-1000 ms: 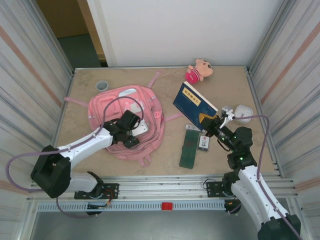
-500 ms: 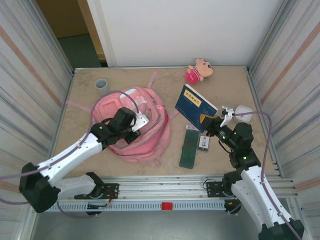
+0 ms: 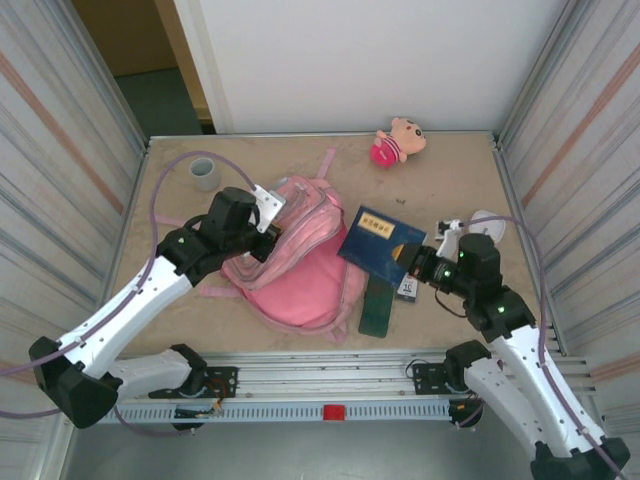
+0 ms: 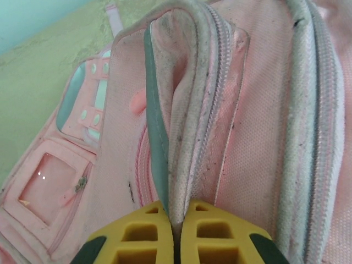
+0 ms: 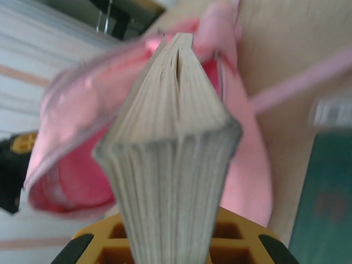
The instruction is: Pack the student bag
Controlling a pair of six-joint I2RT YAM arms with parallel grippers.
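The student bag is a large pink backpack lying mid-table, its top edge pulled up. My left gripper is shut on that edge. In the left wrist view the yellow fingertips pinch the white-trimmed zipper rim of the student bag, and the gripper has only that fabric between its jaws. My right gripper is shut on a blue book, held tilted just right of the bag. The right wrist view has the book's page edge rising from the gripper, with the bag's pink opening behind it.
A dark green notebook and a small card lie under the book. A pink plush doll sits at the back wall and a grey cup at the back left. A white object lies by the right wall. Metal walls flank the table.
My left gripper shut on the bag's rim and lifted it up and back, dragging the bag to the right. The right gripper turned the book and moved it slightly toward the front.
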